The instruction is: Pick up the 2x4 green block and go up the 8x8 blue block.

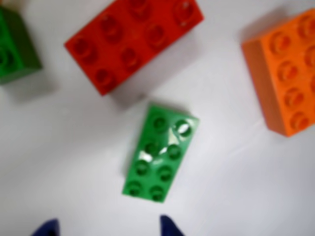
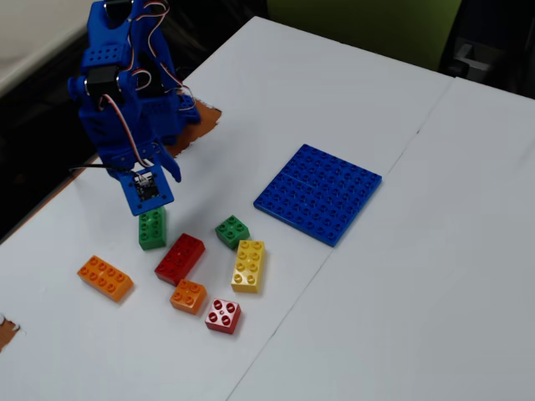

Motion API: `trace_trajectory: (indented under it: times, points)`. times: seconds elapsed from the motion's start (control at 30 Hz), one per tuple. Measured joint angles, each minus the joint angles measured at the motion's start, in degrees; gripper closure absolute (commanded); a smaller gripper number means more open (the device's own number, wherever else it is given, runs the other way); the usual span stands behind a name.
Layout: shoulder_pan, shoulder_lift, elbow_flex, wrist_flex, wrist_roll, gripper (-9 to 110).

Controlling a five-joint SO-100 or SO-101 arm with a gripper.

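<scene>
No brand name, label or readable writing shows on any brick or on the arm in either view, and no bin, tray or box appears.

In the fixed view the 2x4 green block (image 2: 152, 228) lies flat on the white table (image 2: 401, 292), studs up, directly below the blue arm (image 2: 125, 92). The gripper (image 2: 159, 180) hangs just above the block's far end. In the wrist view the same green block (image 1: 160, 152) sits in the middle, tilted slightly, with two dark blue fingertips (image 1: 170, 227) poking in from the bottom edge; they stand well apart, so the jaws are spread and hold nothing, and the block lies clear of both tips.

The 8x8 blue block (image 2: 318, 192) shows only in the fixed view, flat on the table well to the right of the green block, with nothing on it.

Around the green block the fixed view shows a red long brick (image 2: 180, 258) just beside it, an orange long brick (image 2: 105, 277) to the left, a small green square brick (image 2: 231, 231), a yellow long brick (image 2: 248, 266), a small orange brick (image 2: 189, 296) and a small red brick with white-ringed studs (image 2: 223, 316). The wrist view catches only three neighbours: the red brick (image 1: 134, 42) above, an orange brick (image 1: 285, 73) at right, and a green brick (image 1: 15, 46) cut off at the left edge. The wrist picture is soft and blurred.
</scene>
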Motion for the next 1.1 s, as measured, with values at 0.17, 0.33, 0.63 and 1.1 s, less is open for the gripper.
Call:
trace_trajectory:
  times: [0.17, 0.33, 0.63, 1.1]
  points:
    - [2.7, -4.7, 0.0, -5.8, -2.7, 75]
    - [4.5, -10.2, 0.0, -9.9, -0.9, 76]
    - [6.7, -15.6, -0.4, -13.2, 1.6, 77]
    - [5.1, -12.6, 7.7, -20.2, 4.1, 101]
